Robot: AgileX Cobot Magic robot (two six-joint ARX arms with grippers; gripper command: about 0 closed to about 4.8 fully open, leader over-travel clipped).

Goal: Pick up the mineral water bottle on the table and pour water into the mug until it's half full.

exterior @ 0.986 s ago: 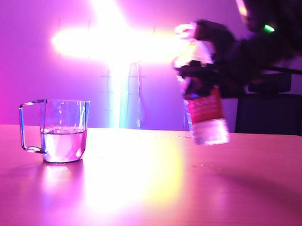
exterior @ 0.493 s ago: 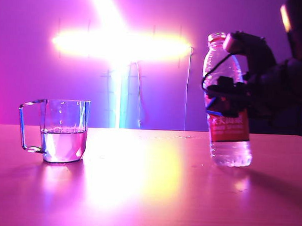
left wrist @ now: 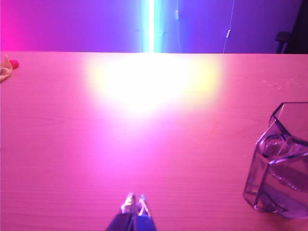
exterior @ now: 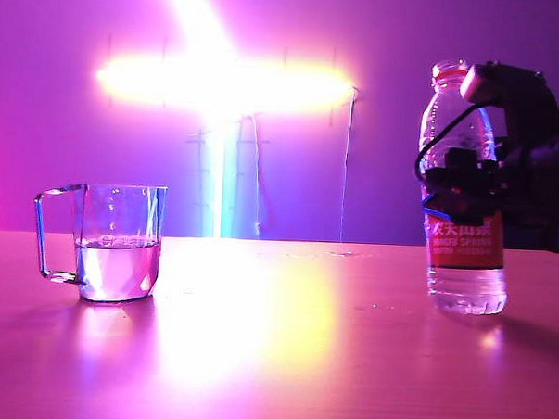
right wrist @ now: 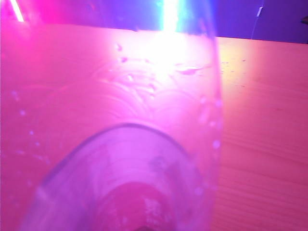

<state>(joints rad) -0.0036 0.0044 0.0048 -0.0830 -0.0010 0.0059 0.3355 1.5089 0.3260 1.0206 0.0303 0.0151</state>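
Note:
The clear mug (exterior: 120, 244) stands at the left of the table (exterior: 282, 358), with water (exterior: 117, 269) up to about half its height. At the right the mineral water bottle (exterior: 463, 245) is upright with its base on the tabletop. My right gripper (exterior: 461, 185) is shut on its middle, just above the red label. In the right wrist view the bottle (right wrist: 130, 144) fills the picture and hides the fingers. My left gripper (left wrist: 135, 202) is shut with nothing in it, low over the table, and the mug (left wrist: 281, 163) is off to one side of it.
A bright cross of light (exterior: 220, 82) glares on the back wall and reflects off the tabletop. A small red-and-pale object (left wrist: 6, 67) lies at the table's far edge in the left wrist view. A dark chair (left wrist: 288, 38) stands behind the table.
My right gripper has carried the bottle rightward and down, from raised and tilted to upright on the table. The mug and its water level are unchanged.

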